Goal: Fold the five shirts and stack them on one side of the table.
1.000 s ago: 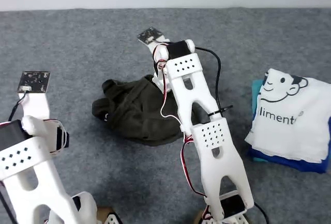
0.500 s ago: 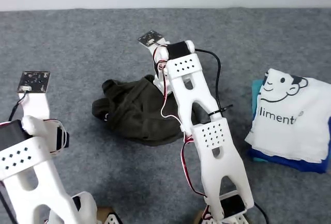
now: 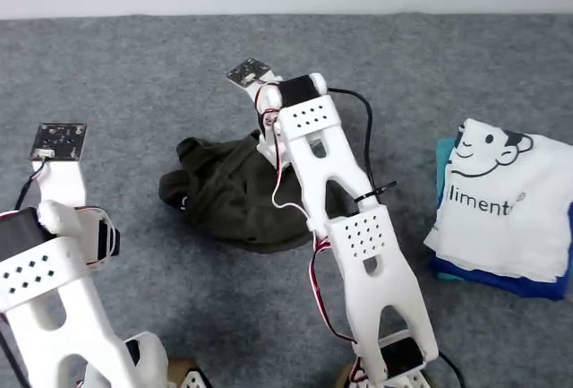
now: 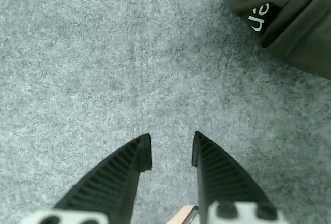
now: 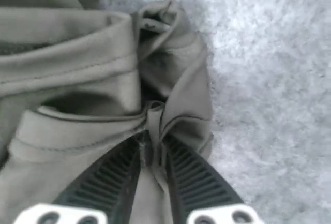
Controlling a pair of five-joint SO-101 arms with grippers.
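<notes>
right pincer [image 5: 151, 142] is clamped on a ridge of the olive shirt [image 5: 72, 79] (crumpled mid-table), my arm stretched out over it; left pincer [image 4: 169, 142] hangs, jaws apart, above grey felt [image 4: 93, 53].

— The table [image 3: 134, 56]?
— Covered in grey, felt-like cloth, rough and matt.
— The olive shirt [image 3: 219, 195]?
— Soft matt cloth with stitched seams. The white shirt [image 3: 515, 227] is smoother, printed cloth.
— The right arm [image 3: 365, 249] and the left arm [image 3: 45, 285]?
— Matt white plastic. The right gripper [image 5: 153, 138] and the left gripper [image 4: 170, 138] are black ribbed plastic.
</notes>
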